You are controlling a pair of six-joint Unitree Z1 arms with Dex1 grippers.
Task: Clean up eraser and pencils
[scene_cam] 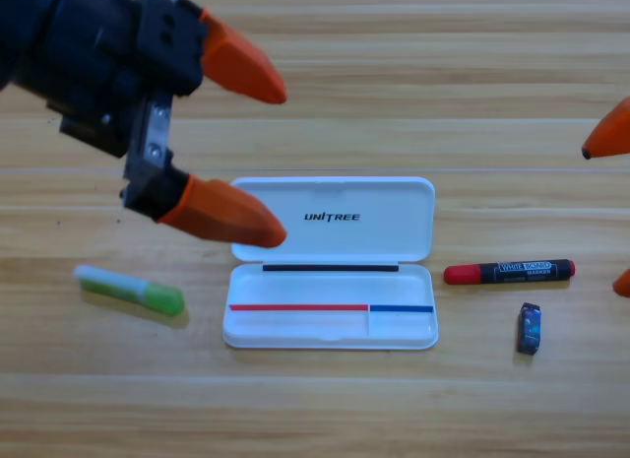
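The white case [330,325] lies open in the middle of the table, nothing in its tray. A green pencil [130,290] with a pale end lies to its left. A black marker with a red cap [509,272] lies to the right of the case. Just below that marker sits the small dark blue eraser [530,328]. My left gripper [279,161] comes in large from the top left, open, its lower jaw over the case lid's left edge and nothing between the jaws. My right gripper [612,207] shows only two orange jaw tips at the right edge, wide apart.
Bare wooden table [315,409] runs along the front, below the case and the loose items.
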